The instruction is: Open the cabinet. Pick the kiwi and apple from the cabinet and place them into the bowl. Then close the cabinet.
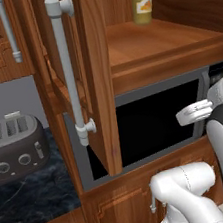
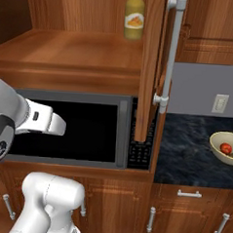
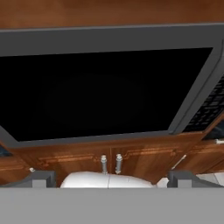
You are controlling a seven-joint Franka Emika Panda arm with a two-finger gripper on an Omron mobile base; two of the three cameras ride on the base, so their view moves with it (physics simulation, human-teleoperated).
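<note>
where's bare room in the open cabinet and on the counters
Cabinet shelf: bare wood left and front of the yellow bottle. Right counter: free between the microwave and the bowl, which holds the apple. Left counter: the toaster crowds the back, the front is bare.

Kitchen: wooden cabinet (image 1: 98, 75) above built-in microwave (image 2: 69, 128), toaster (image 1: 15, 145) on dark marble counter (image 2: 184, 152)

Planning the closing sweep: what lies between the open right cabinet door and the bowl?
In the right base view, bare dark countertop separates the cabinet door from the bowl, which holds the apple.
</note>
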